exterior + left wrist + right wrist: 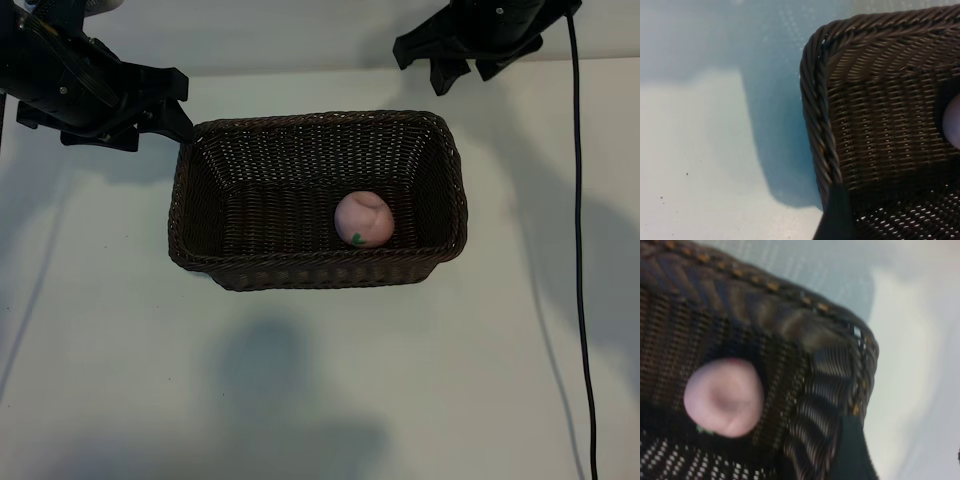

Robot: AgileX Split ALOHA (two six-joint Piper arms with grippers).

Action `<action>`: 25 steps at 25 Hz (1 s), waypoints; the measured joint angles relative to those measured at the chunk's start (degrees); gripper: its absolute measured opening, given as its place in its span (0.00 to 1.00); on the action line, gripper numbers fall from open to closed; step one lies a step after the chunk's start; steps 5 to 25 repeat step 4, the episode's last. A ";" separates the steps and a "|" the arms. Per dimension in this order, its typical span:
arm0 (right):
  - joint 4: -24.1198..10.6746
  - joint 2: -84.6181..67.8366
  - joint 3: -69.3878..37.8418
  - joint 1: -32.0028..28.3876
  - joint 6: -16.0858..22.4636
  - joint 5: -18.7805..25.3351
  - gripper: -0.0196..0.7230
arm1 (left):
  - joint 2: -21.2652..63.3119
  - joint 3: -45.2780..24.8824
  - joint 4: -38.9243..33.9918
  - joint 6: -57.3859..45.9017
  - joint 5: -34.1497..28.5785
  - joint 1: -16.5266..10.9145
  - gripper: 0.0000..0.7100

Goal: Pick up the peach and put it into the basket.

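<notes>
The pale-pink peach (364,219) lies inside the dark-brown woven basket (310,120), near its front wall and right of the middle, with its green leaf mark facing front. It also shows in the right wrist view as the peach (724,397) on the basket floor below the braided rim (805,325). My right gripper (468,72) hangs above the table behind the basket's back right corner, open and holding nothing. My left gripper (175,105) is at the back left corner, open and empty, with one of its fingers (837,215) just over the basket rim (815,100).
A black cable (578,250) runs down the right side of the white table (320,380). Arm shadows fall on the table in front of the basket.
</notes>
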State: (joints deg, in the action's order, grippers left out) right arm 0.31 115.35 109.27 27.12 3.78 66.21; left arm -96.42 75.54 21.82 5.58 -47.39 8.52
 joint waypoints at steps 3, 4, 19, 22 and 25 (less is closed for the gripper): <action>0.06 0.00 0.00 0.00 0.02 -2.76 0.63 | 0.00 0.00 0.00 0.00 0.00 0.00 0.80; 0.10 0.00 0.00 0.00 0.02 -3.59 0.62 | 0.00 0.00 0.00 0.00 0.00 0.00 0.80; 0.10 0.00 0.00 0.00 0.02 -3.59 0.62 | 0.00 0.00 0.00 0.00 0.00 0.00 0.80; 0.10 0.00 0.00 0.00 0.02 -3.59 0.62 | 0.00 0.00 0.00 0.00 0.00 0.00 0.80; 0.10 0.00 0.00 0.00 0.02 -3.59 0.62 | 0.00 0.00 0.00 0.00 0.00 0.00 0.80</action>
